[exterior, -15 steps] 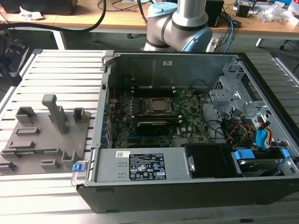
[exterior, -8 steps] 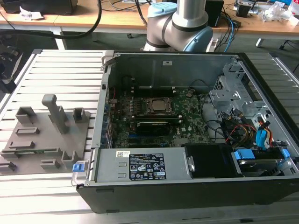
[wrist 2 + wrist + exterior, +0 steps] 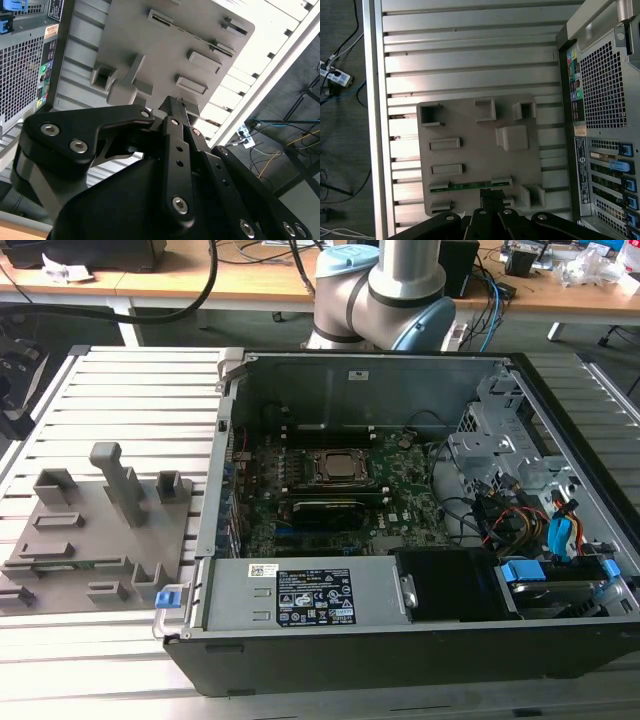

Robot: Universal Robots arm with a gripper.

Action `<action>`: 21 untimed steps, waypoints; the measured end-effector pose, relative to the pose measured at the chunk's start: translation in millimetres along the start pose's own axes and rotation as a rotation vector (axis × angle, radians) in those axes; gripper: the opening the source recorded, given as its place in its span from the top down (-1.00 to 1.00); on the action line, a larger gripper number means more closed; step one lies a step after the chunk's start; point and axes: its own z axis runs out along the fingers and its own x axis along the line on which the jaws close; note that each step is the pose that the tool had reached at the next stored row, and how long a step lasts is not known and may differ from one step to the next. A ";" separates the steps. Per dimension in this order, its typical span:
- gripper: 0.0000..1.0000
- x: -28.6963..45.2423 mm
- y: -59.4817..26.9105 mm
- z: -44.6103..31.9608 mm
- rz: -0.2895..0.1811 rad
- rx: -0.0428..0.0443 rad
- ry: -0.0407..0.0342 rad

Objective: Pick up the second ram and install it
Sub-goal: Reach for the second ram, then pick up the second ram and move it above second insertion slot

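My tool (image 3: 492, 199) hangs over the grey fixture plate (image 3: 470, 125) on the counter (image 3: 470, 50). The second ram (image 3: 470, 186) stands on edge in a slot there, prob. so it is reachable from above. Tool apart or together: together.

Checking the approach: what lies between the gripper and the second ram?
Nothing shows there: in the first wrist view the gripper hangs well above the second ram, slotted in the gray holder; there is no contact.
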 end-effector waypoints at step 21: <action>0.79 0.0 -0.2 0.0 -0.454 -0.0106 0.0206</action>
